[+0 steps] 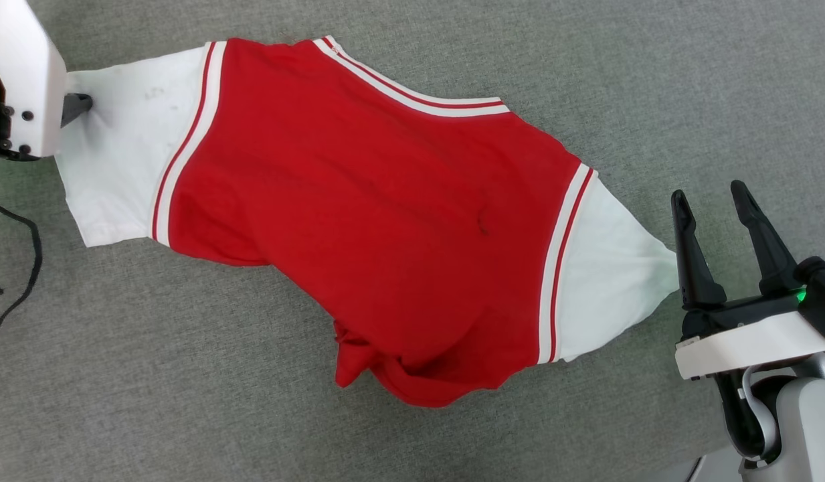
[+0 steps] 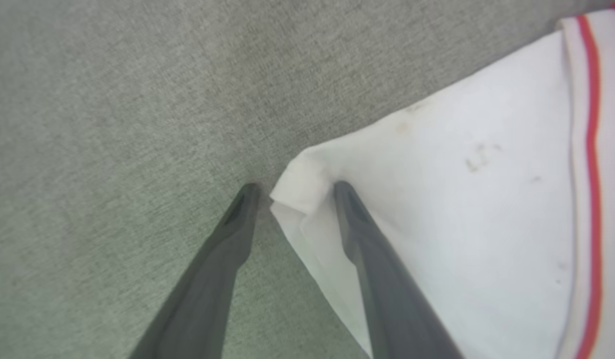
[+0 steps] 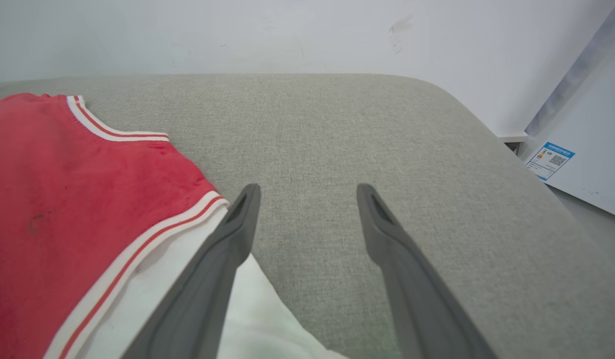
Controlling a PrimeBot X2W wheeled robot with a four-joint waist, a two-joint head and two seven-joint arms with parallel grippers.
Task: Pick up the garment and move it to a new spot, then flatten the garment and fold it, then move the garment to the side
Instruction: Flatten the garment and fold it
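The left pincer (image 2: 296,188) is seen spread, its dark fingers straddling the corner of one white sleeve at ten o'clock. The right pincer (image 1: 709,193) is held wide and empty just beside the other sleeve tip at four o'clock. The red jersey T-shirt with white, stripe-trimmed sleeves (image 1: 358,201) is laid across the middle of the grey fabric-covered bench (image 1: 586,67), its hem rumpled at six o'clock. Flattening is judged unfinished, with folding and shifting aside yet to be done. A plain white wall (image 3: 287,35) is seen behind the bench.

Plain room; grey upholstered surface (image 3: 337,124), white wall (image 3: 237,35)
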